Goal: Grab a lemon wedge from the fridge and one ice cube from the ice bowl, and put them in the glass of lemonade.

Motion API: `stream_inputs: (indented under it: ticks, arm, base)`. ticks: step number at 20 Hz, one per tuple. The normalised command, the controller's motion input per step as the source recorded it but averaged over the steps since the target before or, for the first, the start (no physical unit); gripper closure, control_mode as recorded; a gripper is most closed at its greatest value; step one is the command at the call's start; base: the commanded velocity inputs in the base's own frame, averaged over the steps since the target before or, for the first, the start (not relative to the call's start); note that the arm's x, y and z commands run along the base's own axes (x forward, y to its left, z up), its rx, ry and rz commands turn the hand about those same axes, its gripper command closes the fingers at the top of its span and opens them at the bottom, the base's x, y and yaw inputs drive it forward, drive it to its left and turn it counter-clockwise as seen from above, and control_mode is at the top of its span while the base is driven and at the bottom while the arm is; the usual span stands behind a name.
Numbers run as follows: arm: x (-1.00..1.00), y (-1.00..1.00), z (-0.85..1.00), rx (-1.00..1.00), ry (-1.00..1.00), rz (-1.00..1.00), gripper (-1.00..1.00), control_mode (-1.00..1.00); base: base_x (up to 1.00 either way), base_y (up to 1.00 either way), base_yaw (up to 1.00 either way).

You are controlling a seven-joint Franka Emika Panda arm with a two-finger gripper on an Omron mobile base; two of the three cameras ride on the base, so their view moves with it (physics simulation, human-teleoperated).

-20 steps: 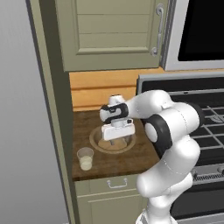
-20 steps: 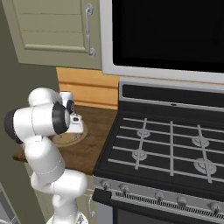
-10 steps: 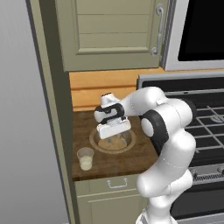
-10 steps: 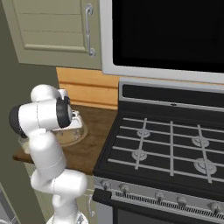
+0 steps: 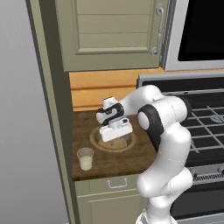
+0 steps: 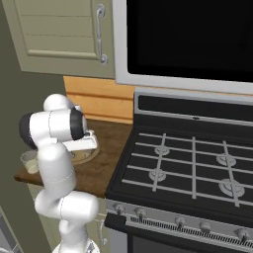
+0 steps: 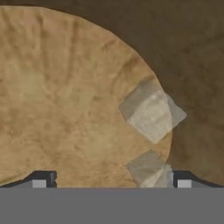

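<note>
Two ice cubes point(image 7: 152, 114) lie against the inner rim of the ice bowl point(image 7: 65, 100) in the hand view, one fully seen, the other partly cut off between my dark fingertips point(image 7: 40, 180). My jaws stand wide, one tip at each bottom corner of that view, holding nothing.

From the left base view, I see the arm bent sharply at the elbow and reaching back toward the left, with the gripper point(image 5: 116, 139) pointing down over the ice bowl point(image 5: 97, 141), which sits near the middle of the dark wooden surface point(image 5: 87, 123). The glass of lemonade point(image 5: 85, 159) stands upright at the surface's front left corner, just beside the bowl and apart from the hand.

From the right base view, the arm's own upper links hide most of the bowl; only a sliver of its rim point(image 6: 88, 155) shows past the hand. That view takes in the stove point(image 6: 188, 168) touching the surface's right edge, with four burners.
</note>
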Motion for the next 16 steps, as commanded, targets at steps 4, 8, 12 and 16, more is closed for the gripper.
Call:
stream_inputs:
  ticks: [4, 8, 12, 16]
  arm:
    - [0.0, 0.01, -0.47, 0.0, 0.05, 0.0, -1.0, -1.0]
    - [0.0, 0.27, 0.0, 0.0, 0.0, 0.0, -1.0, -1.0]
    - [0.0, 0.51, -0.38, 0.0, 0.06, 0.01, -1.0, -1.0]
    - [-0.06, 0.39, -0.04, 0.0, 0.03, 0.01, -1.0, -1.0]
  base:
    - [0.0, 0.0, 0.0]
    - [0.0, 0.0, 0.0]
    - [0.0, 0.0, 0.0]
    - [0.0, 0.0, 0.0]
